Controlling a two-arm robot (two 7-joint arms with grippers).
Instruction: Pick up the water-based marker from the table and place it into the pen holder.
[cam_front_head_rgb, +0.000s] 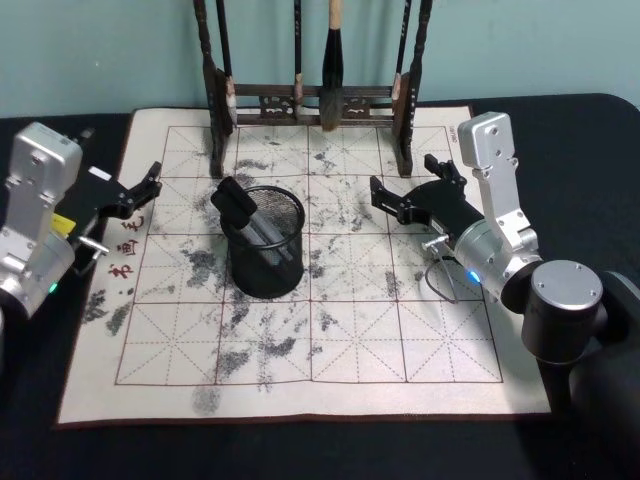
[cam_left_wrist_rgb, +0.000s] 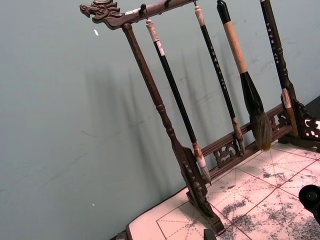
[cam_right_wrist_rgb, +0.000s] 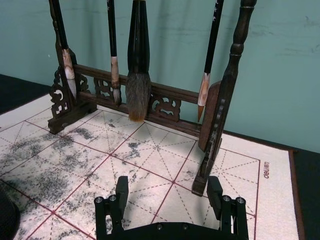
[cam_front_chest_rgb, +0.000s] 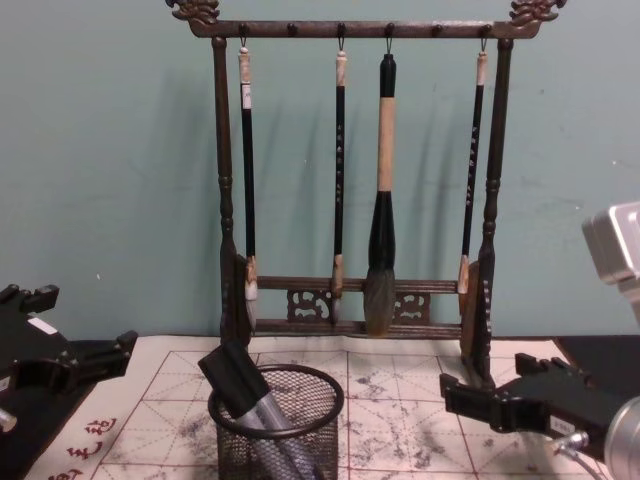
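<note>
The water-based marker (cam_front_head_rgb: 248, 215) stands tilted inside the pen holder (cam_front_head_rgb: 266, 246), its black cap poking above the rim on the holder's left side and its grey barrel slanting down against the mesh; the chest view shows the same lean, cap (cam_front_chest_rgb: 233, 375) up and to the left. The pen holder sits on the ink-stained practice mat (cam_front_head_rgb: 300, 380), in front of the wooden brush rack (cam_front_head_rgb: 310, 100) and a little left of the rack's middle. To the right of the holder and apart from it, the right gripper (cam_front_head_rgb: 398, 203) hovers low over the mat, its two black fingers (cam_right_wrist_rgb: 216, 192) spread wide with nothing between them. To the left of the holder, farther off at the mat's left edge, is the left gripper (cam_front_head_rgb: 143, 188); its fingers appear parted and empty, though from this angle the gap is hard to judge. Four brushes hang from the rack behind the holder, the thickest one (cam_front_chest_rgb: 381, 240) second from the right. The mat lies on a black table (cam_front_head_rgb: 580, 130).
</note>
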